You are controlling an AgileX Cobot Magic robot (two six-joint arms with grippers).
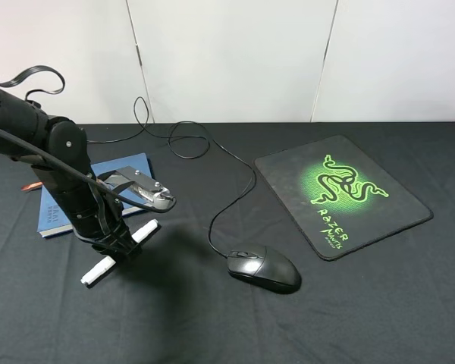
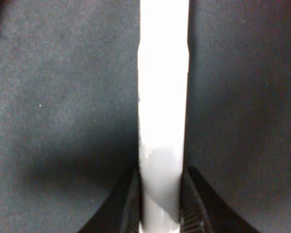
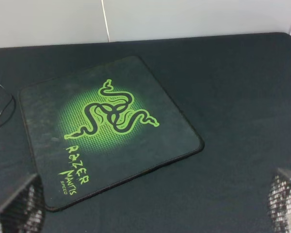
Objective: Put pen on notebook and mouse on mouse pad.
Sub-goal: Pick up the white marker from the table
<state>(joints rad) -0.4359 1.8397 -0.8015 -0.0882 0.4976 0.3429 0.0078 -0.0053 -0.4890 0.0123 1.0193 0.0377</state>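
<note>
The white pen (image 1: pixel 146 231) lies slanted in front of the blue notebook (image 1: pixel 53 214) at the left. My left gripper (image 1: pixel 119 249) is shut on the pen's middle. The left wrist view shows the pen (image 2: pixel 162 97) pressed between both dark fingers (image 2: pixel 194 206). I cannot tell whether the pen rests on the cloth or hangs just above it. The black mouse (image 1: pixel 263 268) sits on the table, left of and nearer than the mouse pad (image 1: pixel 341 193). My right gripper (image 3: pixel 153 204) is open in the air, nearer than the mouse pad (image 3: pixel 106 131), holding nothing, and is out of the exterior view.
The mouse cable (image 1: pixel 227 201) runs from the mouse back towards the far table edge in loops. A black cloth (image 1: pixel 212 326) covers the table. White wall panels stand behind it. My left arm (image 1: pixel 53 152) partly covers the notebook.
</note>
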